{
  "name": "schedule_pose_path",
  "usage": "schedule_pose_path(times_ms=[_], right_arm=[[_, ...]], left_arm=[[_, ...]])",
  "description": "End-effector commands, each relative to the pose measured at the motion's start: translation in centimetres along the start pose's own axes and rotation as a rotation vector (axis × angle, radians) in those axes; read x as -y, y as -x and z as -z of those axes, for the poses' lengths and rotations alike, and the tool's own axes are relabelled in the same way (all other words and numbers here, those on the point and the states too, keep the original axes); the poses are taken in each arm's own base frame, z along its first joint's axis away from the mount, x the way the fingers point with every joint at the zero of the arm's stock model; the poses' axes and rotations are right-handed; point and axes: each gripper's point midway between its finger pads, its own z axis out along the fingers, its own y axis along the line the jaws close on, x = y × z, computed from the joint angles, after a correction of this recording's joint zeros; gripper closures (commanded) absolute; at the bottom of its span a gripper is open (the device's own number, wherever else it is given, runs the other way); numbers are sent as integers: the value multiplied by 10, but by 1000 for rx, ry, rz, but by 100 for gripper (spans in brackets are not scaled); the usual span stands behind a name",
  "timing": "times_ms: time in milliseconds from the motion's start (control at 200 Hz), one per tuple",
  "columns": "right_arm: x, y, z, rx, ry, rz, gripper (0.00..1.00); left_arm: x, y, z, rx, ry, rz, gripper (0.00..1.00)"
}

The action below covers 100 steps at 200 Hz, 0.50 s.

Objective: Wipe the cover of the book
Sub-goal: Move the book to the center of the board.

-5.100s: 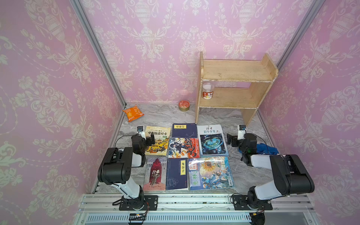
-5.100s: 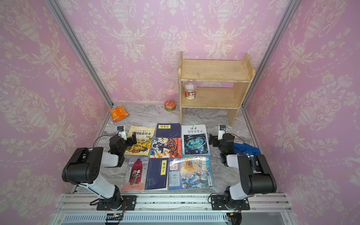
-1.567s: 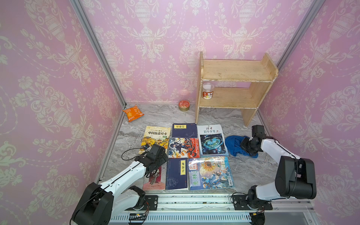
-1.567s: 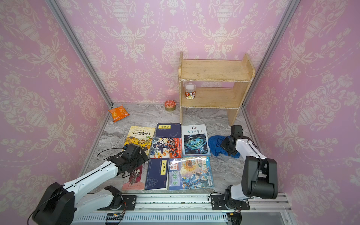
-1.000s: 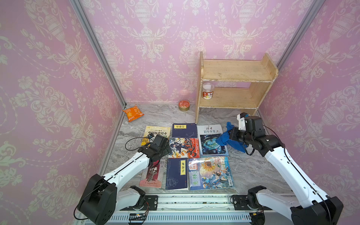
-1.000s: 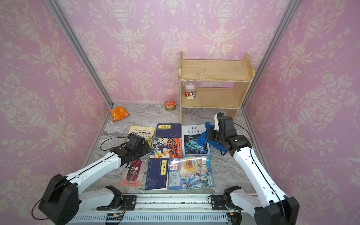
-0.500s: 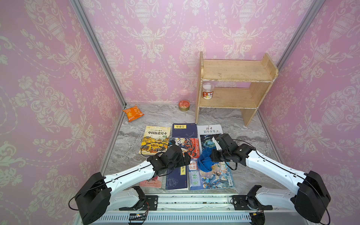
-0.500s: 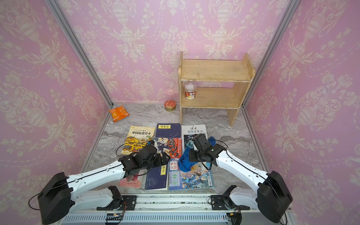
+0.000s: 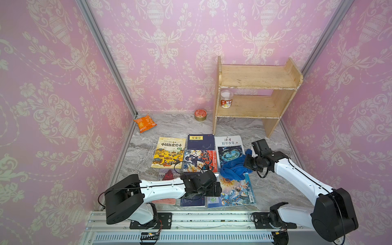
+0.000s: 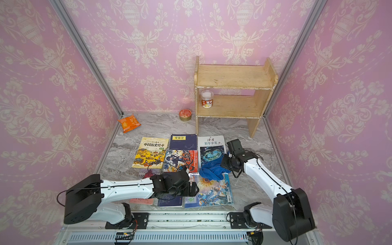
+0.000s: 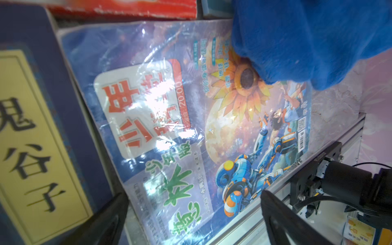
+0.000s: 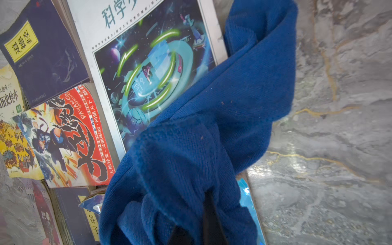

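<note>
The book with the sunflower-and-robot cover lies in shiny plastic wrap at the front right of the grid of books. A blue cloth lies bunched on its far edge, covering part of the sunflower in the left wrist view. My right gripper is shut on the cloth, its fingers buried in the folds. My left gripper stands open over the book's near left edge, holding nothing.
Several other books lie in the grid beside it, a navy one right against its left edge. A wooden shelf with a cup stands at the back right. A tin and an orange snack bag lie by the back wall.
The right gripper brought the cloth down onto the sunflower book, then drew it back to the right. The left gripper moved from the left books to that book's near left edge.
</note>
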Motion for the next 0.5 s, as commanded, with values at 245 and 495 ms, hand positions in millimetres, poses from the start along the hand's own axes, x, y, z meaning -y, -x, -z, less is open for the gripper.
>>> schedule_pose_path(times_ms=[245, 495], right_arm=[[6, 35, 47, 77, 51, -17, 100], [15, 64, 71, 143, 85, -130, 100]], left_arm=[[13, -6, -16, 38, 60, 8, 1], [89, 21, -45, 64, -71, -60, 1]])
